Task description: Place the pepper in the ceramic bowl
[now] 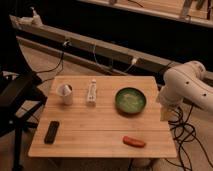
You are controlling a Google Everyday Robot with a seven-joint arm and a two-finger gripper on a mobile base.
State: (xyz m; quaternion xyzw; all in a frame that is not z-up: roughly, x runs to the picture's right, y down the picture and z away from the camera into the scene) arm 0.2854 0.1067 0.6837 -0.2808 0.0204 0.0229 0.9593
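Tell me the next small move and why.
Probably bring the hand over the pepper. The hand hangs at the right edge of the table, beside the ceramic bowl, while the pepper lies apart from it near the front edge.

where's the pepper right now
In the camera view the pepper lies on the table near its front edge, right of centre, in front of the ceramic bowl and apart from it; the gripper hangs at the table's right edge.

The tool [164,113] hangs just beside the right side of the counter [100,125]. The white arm [187,85] above it runs off the right edge of the frame. The little white thing [91,93] next to the cup [65,94] looks like a bottle or tube.
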